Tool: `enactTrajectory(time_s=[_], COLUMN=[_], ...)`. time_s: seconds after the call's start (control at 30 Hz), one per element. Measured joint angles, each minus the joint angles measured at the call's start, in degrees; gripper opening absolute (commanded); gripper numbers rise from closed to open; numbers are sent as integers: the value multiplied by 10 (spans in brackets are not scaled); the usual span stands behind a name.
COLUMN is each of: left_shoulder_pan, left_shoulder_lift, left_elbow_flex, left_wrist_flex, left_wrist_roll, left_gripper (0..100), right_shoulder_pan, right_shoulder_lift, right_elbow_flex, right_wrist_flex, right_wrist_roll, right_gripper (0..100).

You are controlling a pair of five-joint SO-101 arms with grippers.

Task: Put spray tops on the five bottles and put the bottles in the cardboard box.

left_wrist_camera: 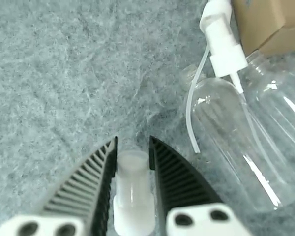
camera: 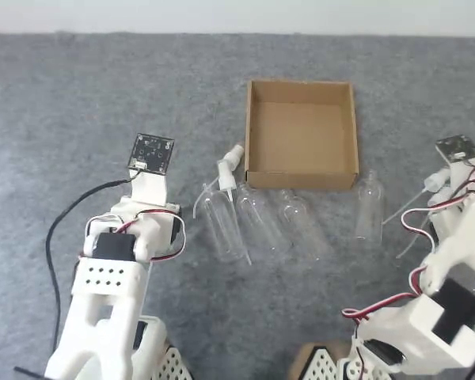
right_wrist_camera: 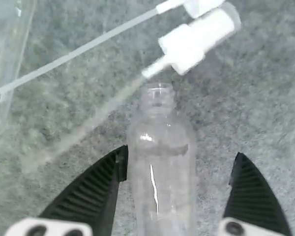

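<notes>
Though bare, cardboard box [camera: 301,180]; left gripper [left_wrist_camera: 132,143] tight on spray top [left_wrist_camera: 132,194], right gripper [right_wrist_camera: 181,155] wide around bottle [right_wrist_camera: 157,132].

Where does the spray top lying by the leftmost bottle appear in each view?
High view: spray top off the cardboard box's near left corner.
Left wrist view: spray top beside the box corner, ahead of the left claw.
Right wrist view: other spray tops, another bottle.
Shared landmark: the cardboard box.
</notes>
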Motion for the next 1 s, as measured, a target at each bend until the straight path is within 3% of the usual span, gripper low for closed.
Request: enactTrajectory(time_s=[0.47, 0.7, 0.9, 1.0], left_shoulder_pan=[-1, -1, -1, -1], left_shoulder_lift=[0, 0, 0, 0], left_elbow_flex=[0, 0, 0, 0], left_wrist_flex=[0, 0, 0, 0], left_wrist_roll=[0, 0, 0, 0], left_gripper=[12, 12, 12, 12], right_shoulder_pan=[-18, -18, -18, -18], right_shoulder_lift=[0, 0, -4, -11], right_elbow_flex=[23, 42, 69, 81], right_wrist_flex=[0, -2, -37, -47], right_wrist_roll=[92, 102, 103, 103], right_gripper=[287, 118, 102, 44])
